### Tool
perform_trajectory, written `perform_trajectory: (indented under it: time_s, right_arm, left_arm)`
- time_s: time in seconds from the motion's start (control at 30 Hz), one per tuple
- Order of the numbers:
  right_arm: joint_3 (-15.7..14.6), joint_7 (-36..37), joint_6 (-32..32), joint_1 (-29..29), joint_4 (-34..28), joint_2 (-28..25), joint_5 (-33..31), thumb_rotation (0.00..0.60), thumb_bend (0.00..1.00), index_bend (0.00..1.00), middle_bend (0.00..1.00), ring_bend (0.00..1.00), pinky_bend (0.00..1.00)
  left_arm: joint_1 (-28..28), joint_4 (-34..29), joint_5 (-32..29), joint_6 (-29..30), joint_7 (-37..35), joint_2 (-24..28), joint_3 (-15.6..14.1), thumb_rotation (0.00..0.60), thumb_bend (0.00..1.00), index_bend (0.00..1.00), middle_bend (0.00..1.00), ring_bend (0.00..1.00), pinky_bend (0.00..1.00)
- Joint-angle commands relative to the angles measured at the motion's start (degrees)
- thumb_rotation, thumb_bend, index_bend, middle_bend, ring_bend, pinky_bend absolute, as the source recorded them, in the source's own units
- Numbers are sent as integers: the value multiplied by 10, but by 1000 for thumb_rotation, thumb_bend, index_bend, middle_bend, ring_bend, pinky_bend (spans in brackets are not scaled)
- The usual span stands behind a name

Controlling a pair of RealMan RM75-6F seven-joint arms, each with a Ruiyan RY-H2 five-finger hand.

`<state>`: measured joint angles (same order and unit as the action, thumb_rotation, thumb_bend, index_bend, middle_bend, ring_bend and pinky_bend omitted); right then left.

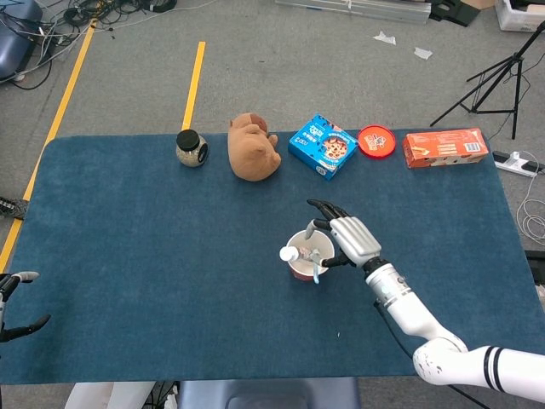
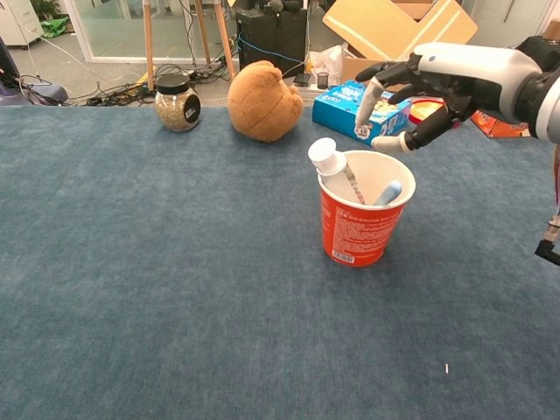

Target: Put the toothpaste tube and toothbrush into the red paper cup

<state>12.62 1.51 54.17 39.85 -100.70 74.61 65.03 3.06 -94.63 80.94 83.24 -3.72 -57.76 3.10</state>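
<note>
The bench (image 2: 131, 289) is covered in dark blue cloth. The red paper cup (image 2: 363, 229) is printed with small white text and is white inside, the toothbrush (image 2: 387, 192) is light blue, and the toothpaste tube (image 2: 335, 169) is capped in white. The right robot hand (image 2: 420, 87) is silver-grey with black fingers (image 2: 385, 70).

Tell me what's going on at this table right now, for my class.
A two-armed robot is packing a red cup. The toothpaste and toothbrush both sit inside it, leaning on the rim. The right hand hovers just above the cup, fingers apart, holding nothing. The left hand is idle at the table's near left edge.
</note>
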Motion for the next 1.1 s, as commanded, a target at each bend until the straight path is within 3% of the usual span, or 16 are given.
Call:
perform_trajectory:
  time_s: [0.03, 0.53, 0.7, 0.9, 1.1]
  right_arm:
    - [0, 2, 2, -2, -2, -3, 3, 600, 192, 429, 78, 0, 130]
    - [-15, -19, 50, -39, -39, -54, 41, 600, 190, 402, 78, 0, 130]
    - [-36, -87, 83, -65, -59, -89, 38, 600, 183, 368, 71, 0, 130]
    - [-65, -216, 165, -111, -79, -116, 21, 600, 157, 311, 54, 0, 129]
    - [-95, -263, 253, -174, -82, -116, 34, 600, 148, 291, 46, 0, 130]
  left_arm:
    - [0, 0, 0, 0, 0, 0, 0, 600, 0, 295, 357, 257, 308]
    - [1, 1, -3, -3, 5, -2, 0, 600, 0, 295, 357, 257, 308]
    - [2, 1, -3, -5, 8, -3, 0, 600, 0, 295, 357, 257, 308]
    - [4, 2, -5, -9, 15, -6, -1, 600, 0, 295, 357, 257, 308]
    - [8, 7, -4, -11, 18, -13, 1, 600, 0, 295, 350, 257, 308]
